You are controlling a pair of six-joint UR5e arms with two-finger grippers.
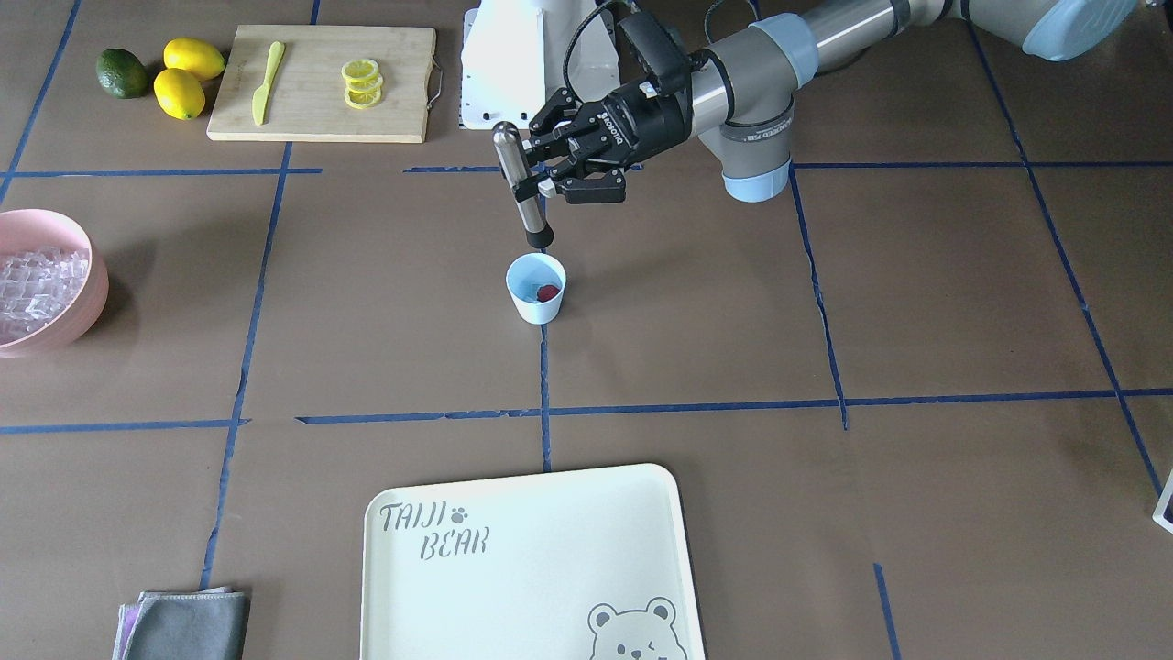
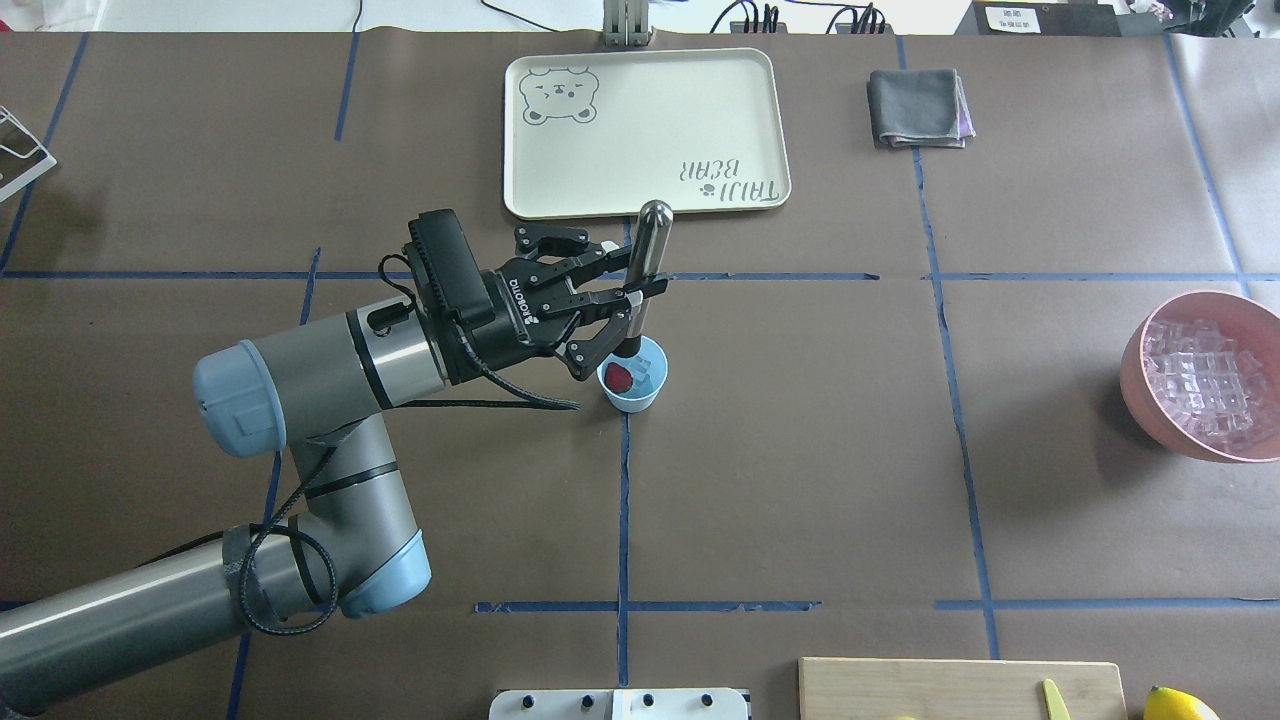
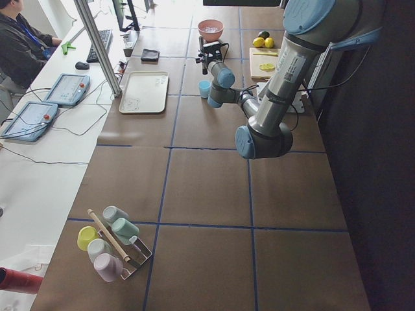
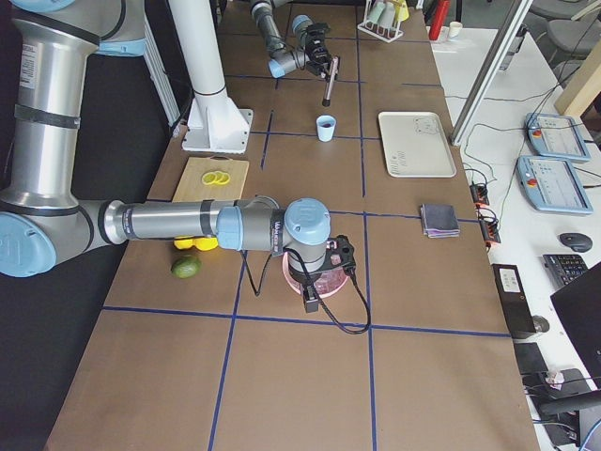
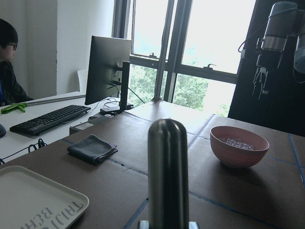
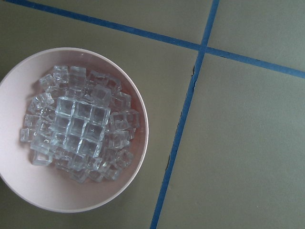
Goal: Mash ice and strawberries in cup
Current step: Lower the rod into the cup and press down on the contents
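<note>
The light-blue cup (image 1: 536, 310) stands at the table's middle, also in the overhead view (image 2: 630, 401). Inside lie a red strawberry (image 2: 618, 377) and a clear ice cube (image 2: 647, 372). My left gripper (image 1: 531, 180) is shut on a steel muddler (image 1: 520, 180), held nearly upright, with its black tip just above the cup's rim. The muddler's rounded top stands in the middle of the left wrist view (image 5: 167, 171). My right gripper (image 4: 312, 299) hangs above the pink bowl (image 6: 136, 157) of ice cubes (image 6: 76, 124). It is open.
A cream bear tray (image 2: 560, 180) and a grey cloth (image 2: 918, 108) lie beyond the cup. A cutting board (image 1: 302, 115) with a yellow knife (image 1: 267, 81) and lemon slices (image 1: 361, 82), two lemons (image 1: 188, 75) and a green fruit (image 1: 122, 73) sit by the robot's base.
</note>
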